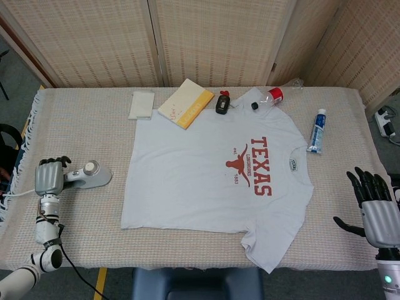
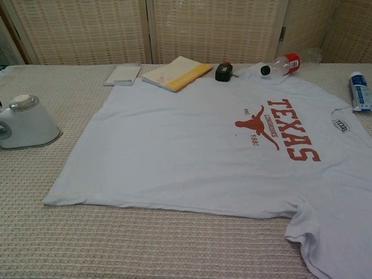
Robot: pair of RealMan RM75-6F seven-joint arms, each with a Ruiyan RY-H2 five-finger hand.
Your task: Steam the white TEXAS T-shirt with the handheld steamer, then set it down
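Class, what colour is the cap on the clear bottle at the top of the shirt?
Black; the cap shows best in the chest view.

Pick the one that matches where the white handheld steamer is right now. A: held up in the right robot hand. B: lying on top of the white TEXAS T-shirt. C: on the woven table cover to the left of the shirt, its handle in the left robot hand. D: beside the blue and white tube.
C: the white handheld steamer rests on the beige woven table cover, off the white TEXAS T-shirt, with the left robot hand wrapped around its handle.
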